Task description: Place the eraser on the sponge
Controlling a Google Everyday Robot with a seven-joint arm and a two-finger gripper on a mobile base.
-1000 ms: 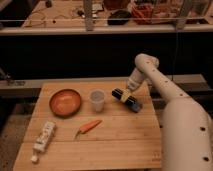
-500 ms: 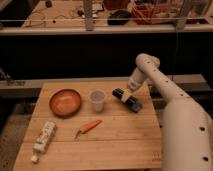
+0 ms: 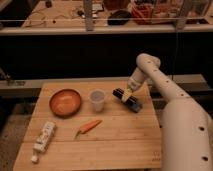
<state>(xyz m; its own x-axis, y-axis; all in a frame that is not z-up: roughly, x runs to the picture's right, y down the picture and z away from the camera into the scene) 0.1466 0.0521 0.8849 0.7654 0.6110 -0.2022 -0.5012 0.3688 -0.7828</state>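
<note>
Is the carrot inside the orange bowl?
No, the carrot lies on the table in front of the cup, outside the bowl; the gripper is at the dark blocks right of the cup.

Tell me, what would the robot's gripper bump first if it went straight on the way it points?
Probably the eraser. The gripper points down and slightly left, right at that black block, with the bluish sponge just beside it. Depth is unclear, so it may already touch.
</note>
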